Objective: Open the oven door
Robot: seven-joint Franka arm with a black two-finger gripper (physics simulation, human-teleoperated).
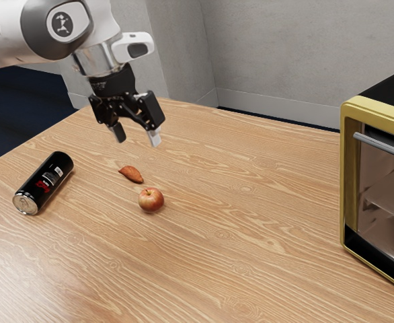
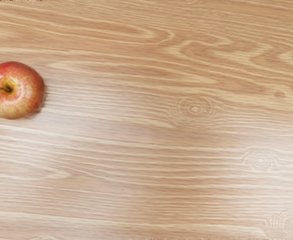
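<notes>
My gripper (image 1: 138, 140) hangs above the table in the exterior view, its two fingers apart with nothing between them. Far from it, at the exterior view's right edge, stands a yellow-framed oven (image 1: 349, 182) with a black top. Its glass door (image 1: 385, 202) appears closed, and a grey bar handle (image 1: 378, 144) runs across the door's upper part. Part of the oven lies beyond the picture's edge.
Below the hand lie a small reddish-brown sweet potato (image 1: 131, 174) and an apple (image 1: 151, 200), the apple (image 2: 15, 90) also being in the wrist view. A black can (image 1: 44, 183) rests on its side on the wooden table (image 1: 251, 269).
</notes>
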